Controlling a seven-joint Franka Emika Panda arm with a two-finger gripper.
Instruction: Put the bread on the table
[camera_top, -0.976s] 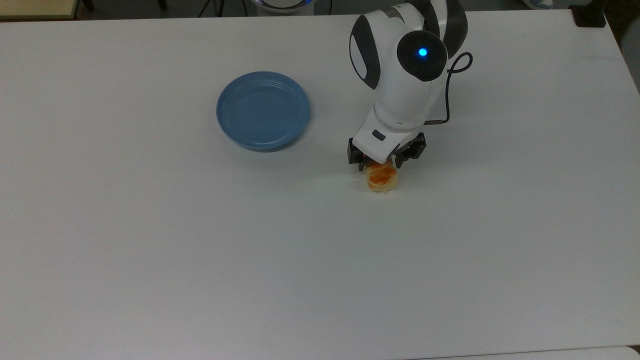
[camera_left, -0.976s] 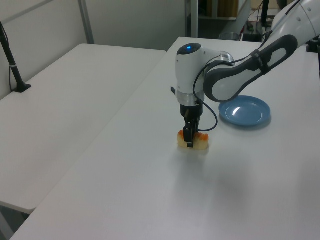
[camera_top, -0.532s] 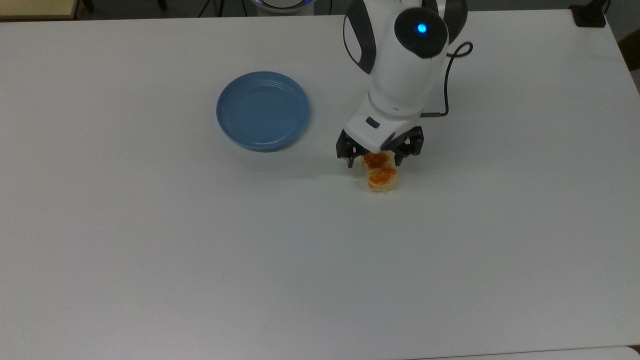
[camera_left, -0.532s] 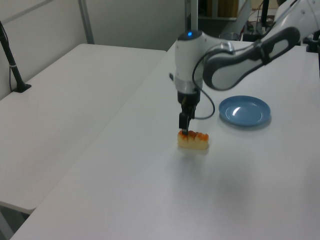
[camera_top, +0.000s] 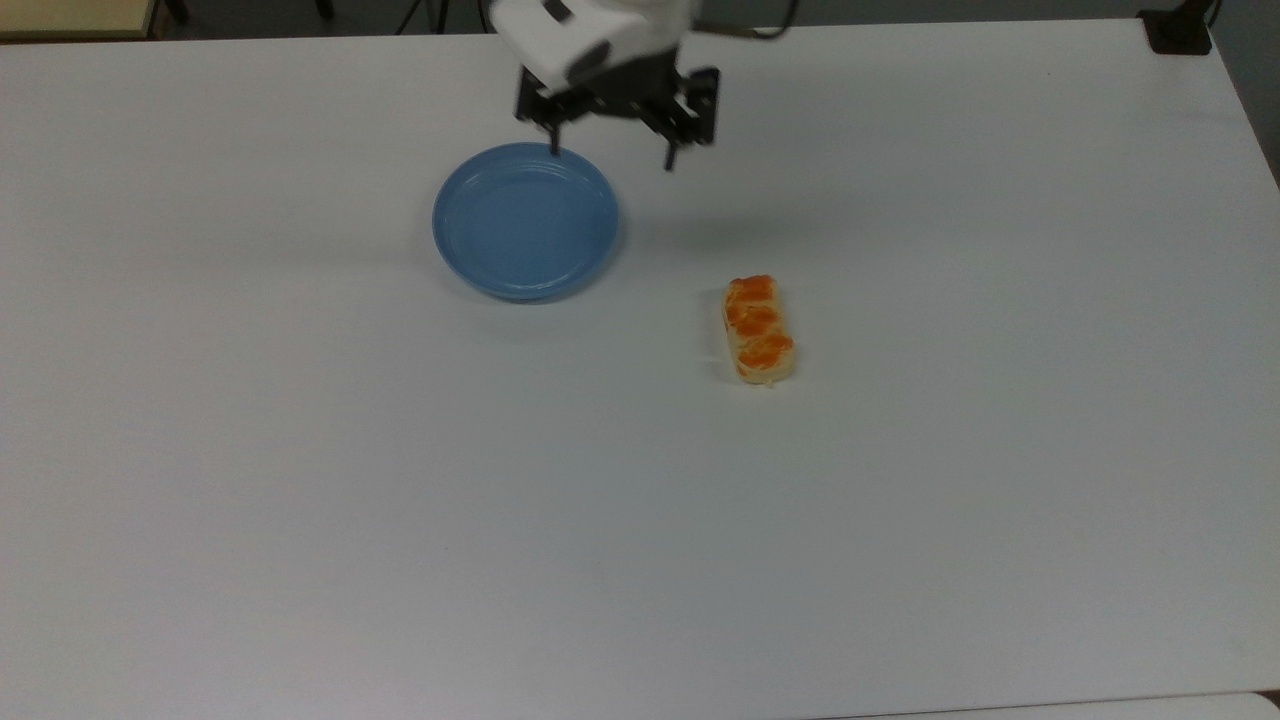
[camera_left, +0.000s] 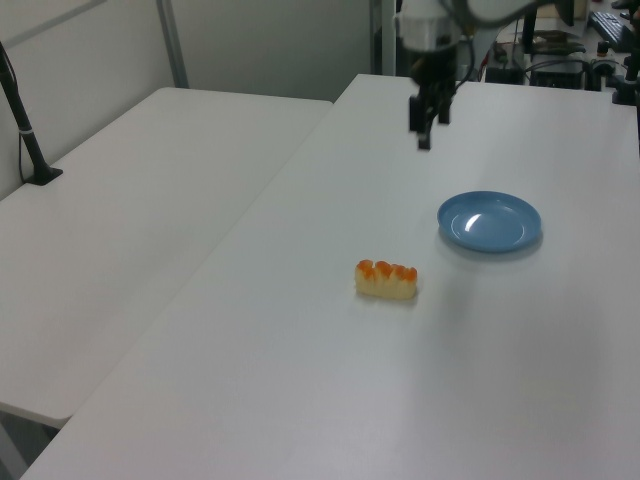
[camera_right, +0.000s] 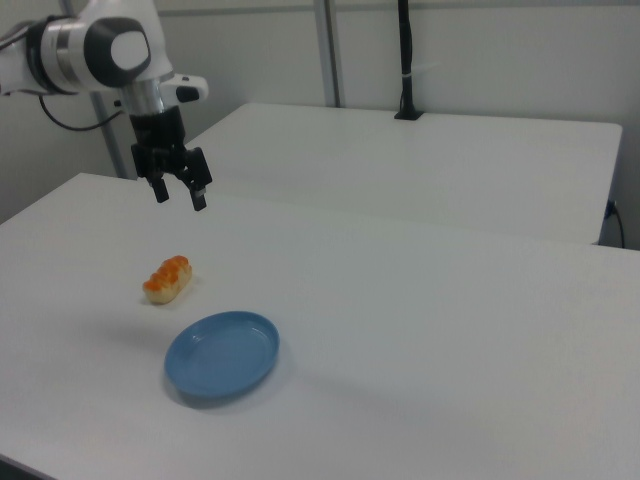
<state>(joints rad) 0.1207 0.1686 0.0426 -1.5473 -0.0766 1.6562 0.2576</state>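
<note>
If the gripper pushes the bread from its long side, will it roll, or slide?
The bread lies flat on the table on a broad underside, so it would probably slide, not roll. Its small, puffy shape suggests it is light and soft; a hard pinch might dent it.

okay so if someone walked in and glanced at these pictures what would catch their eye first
Likely the bread, a pale loaf with orange glazed bumps, lying alone on the white table, to the right of the blue plate in the top view and apart from it. Next, the gripper, open and holding nothing, raised above the table near the plate's far edge.
</note>
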